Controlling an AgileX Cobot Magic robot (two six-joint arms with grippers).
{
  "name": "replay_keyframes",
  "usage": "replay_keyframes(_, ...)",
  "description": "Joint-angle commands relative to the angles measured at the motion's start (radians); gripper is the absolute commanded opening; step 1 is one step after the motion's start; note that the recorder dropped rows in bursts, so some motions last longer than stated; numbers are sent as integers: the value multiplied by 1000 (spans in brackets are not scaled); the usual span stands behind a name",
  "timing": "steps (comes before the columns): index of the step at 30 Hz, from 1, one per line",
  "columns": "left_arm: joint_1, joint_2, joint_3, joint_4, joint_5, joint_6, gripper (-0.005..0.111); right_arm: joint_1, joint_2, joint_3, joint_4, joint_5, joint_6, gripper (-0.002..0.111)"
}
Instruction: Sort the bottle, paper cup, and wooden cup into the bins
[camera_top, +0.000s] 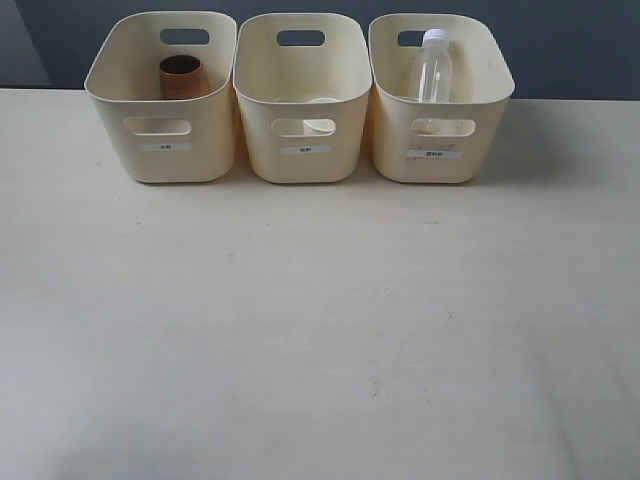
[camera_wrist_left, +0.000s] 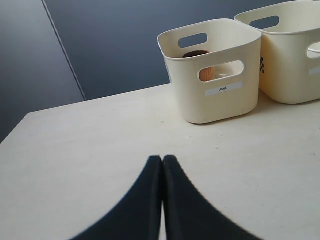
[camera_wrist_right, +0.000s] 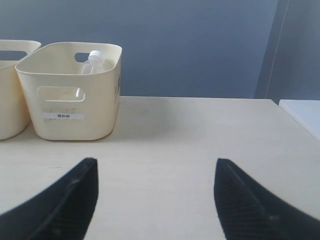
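Note:
Three cream bins stand in a row at the back of the table. The left bin (camera_top: 200, 150) holds the brown wooden cup (camera_top: 184, 78), also seen through the handle hole as the wooden cup (camera_wrist_left: 206, 74). In the middle bin (camera_top: 335, 150) the white paper cup (camera_top: 320, 101) shows by its rim and through the handle hole. The clear bottle (camera_top: 434, 68) stands in the right bin (camera_top: 480, 140); in the right wrist view the bottle (camera_wrist_right: 92, 61) pokes above the bin (camera_wrist_right: 100, 100). My left gripper (camera_wrist_left: 162, 159) is shut with nothing in it. My right gripper (camera_wrist_right: 156, 164) is open and empty. Neither gripper shows in the exterior view.
The pale table (camera_top: 320, 330) stretches from the bins to the front. A dark wall rises behind the bins. The table's right edge (camera_wrist_right: 295, 120) shows in the right wrist view, its left edge (camera_wrist_left: 12, 130) in the left wrist view.

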Motion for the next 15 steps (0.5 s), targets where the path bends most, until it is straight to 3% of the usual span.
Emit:
replay_keyframes(1, -3, -5, 1, 0, -5, -2, 0, -6, -6, 5, 298, 15, -3, 64)
replay_keyframes(4, -3, -5, 1, 0, -5, -2, 0, -6, -6, 5, 515, 53, -1, 64)
replay_keyframes(15, -3, -5, 1, 0, -5, -2, 0, -6, -6, 5, 506, 53, -1, 64)
